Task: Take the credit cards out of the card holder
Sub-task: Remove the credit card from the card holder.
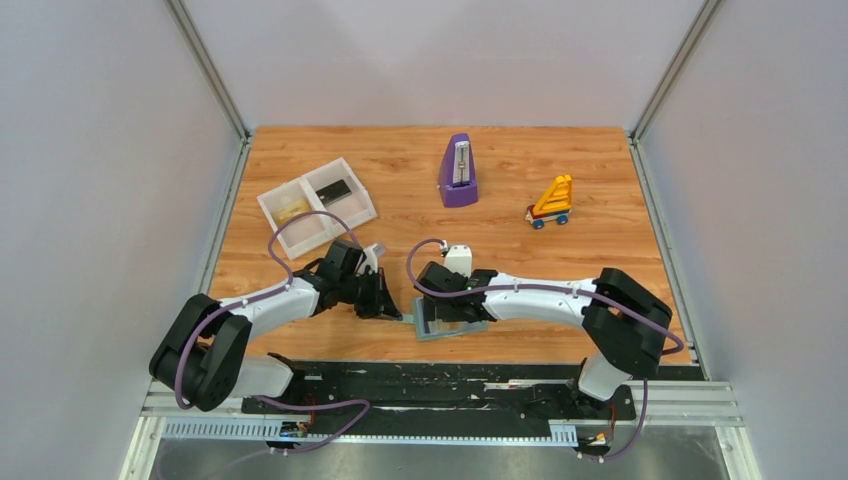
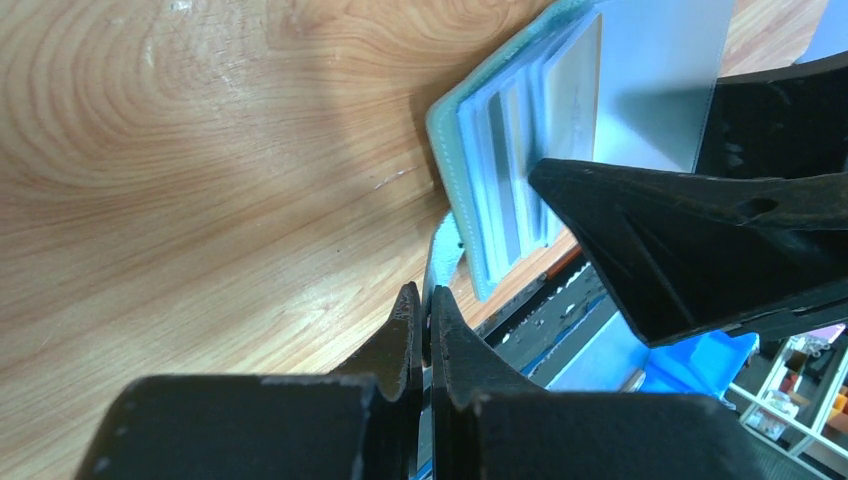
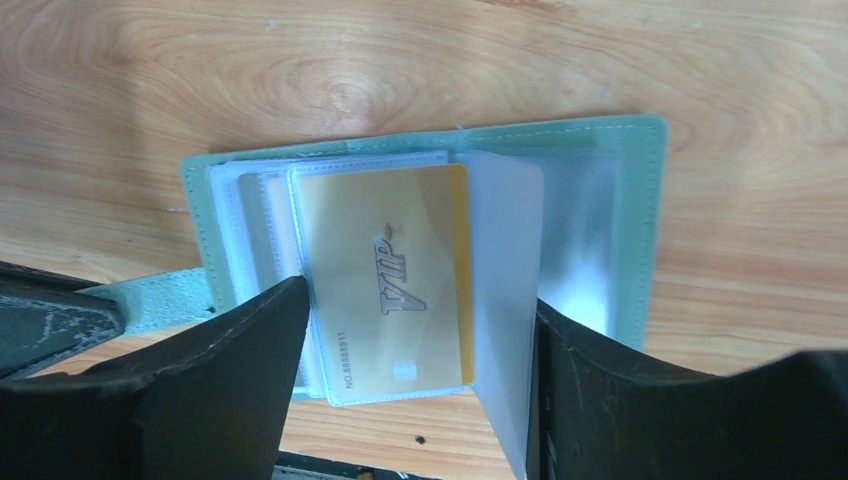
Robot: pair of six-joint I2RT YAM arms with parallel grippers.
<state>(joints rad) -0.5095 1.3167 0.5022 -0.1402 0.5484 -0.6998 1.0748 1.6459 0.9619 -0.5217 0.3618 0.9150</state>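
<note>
The pale teal card holder (image 3: 640,200) lies open on the wood near the table's front edge (image 1: 437,331). A gold "VIP" card (image 3: 385,270) sits in a clear sleeve on its left stack. My right gripper (image 3: 415,330) is open, with one finger on each side of that card; a loose clear sleeve (image 3: 505,300) stands against the right finger. My left gripper (image 2: 425,300) is shut on the holder's strap tab (image 2: 443,255), left of the holder (image 2: 500,150). A dark card (image 1: 333,188) and a yellowish card (image 1: 292,210) lie in the white tray.
The white two-compartment tray (image 1: 352,211) stands at the back left. A purple metronome (image 1: 458,172) and a yellow toy car (image 1: 551,203) stand at the back. A black strip runs along the front edge (image 1: 450,375), just below the holder.
</note>
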